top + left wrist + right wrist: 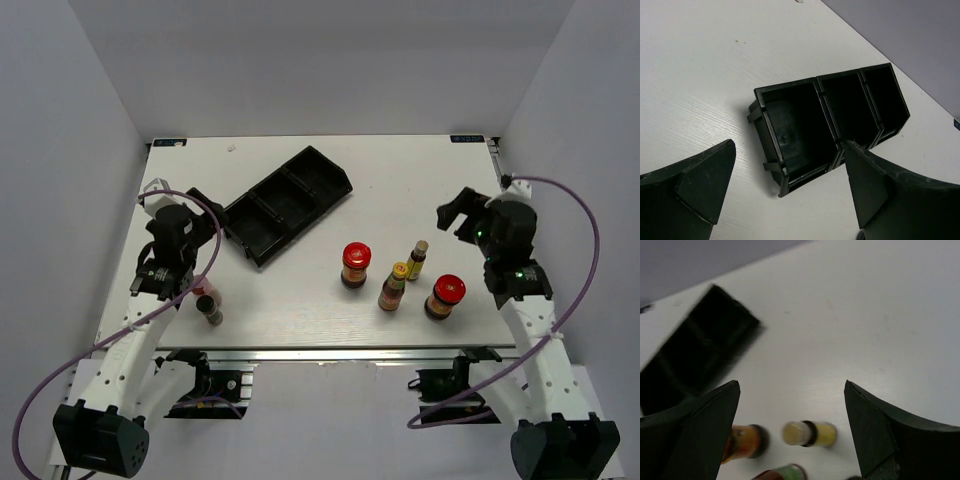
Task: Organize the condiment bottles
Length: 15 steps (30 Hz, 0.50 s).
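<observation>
Looks barely started. On the bench [300, 310], a black tray [285, 205], all three compartments empty. Left gripper [788, 150] by the tray, right gripper [791, 385] over the bottles, jaws released on both, holding nothing. Mid-bench right, four condiment bottles [356, 265] standing loose; near the left edge, two more bottles [210, 308]. All six left to place.

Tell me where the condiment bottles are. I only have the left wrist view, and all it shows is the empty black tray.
Observer: Four stand clustered right of the tray: left red-lidded jar, right red-lidded jar, yellow-capped bottle, tan-capped bottle.
Operator: Any near the left arm?
Observer: Yes, a dark-capped bottle stands beside it at the table's near edge, with what looks like a pink cap partly hidden next to it.
Operator: Is the right end effector holding anything?
Observer: No, it is open and empty.
</observation>
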Tool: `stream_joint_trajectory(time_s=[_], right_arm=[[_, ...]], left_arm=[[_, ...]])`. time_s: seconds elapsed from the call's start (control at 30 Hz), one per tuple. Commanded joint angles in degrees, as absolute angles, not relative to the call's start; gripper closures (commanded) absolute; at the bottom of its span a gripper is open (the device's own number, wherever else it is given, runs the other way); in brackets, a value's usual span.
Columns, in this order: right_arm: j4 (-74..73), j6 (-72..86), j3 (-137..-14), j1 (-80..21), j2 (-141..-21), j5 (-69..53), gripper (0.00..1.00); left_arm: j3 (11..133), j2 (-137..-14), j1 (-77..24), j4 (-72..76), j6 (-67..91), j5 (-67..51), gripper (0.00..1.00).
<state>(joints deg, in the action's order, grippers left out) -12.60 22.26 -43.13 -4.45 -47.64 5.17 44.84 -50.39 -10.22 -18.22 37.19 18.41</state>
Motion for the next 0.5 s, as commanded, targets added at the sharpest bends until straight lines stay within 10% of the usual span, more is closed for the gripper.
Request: stream_joint_trajectory(time_s=[0.0, 0.47], right_arm=[[-14.5, 20.3, -54.0, -4.6, -45.0, -17.6, 0.11], [-32.9, 17.2, -61.8, -29.8, -52.1, -1.7, 0.11]], left_arm=[[47.4, -49.4, -9.8, -20.1, 38.4, 16.1, 0.02], [47.5, -51.3, -9.9, -21.0, 38.5, 14.2, 0.02]])
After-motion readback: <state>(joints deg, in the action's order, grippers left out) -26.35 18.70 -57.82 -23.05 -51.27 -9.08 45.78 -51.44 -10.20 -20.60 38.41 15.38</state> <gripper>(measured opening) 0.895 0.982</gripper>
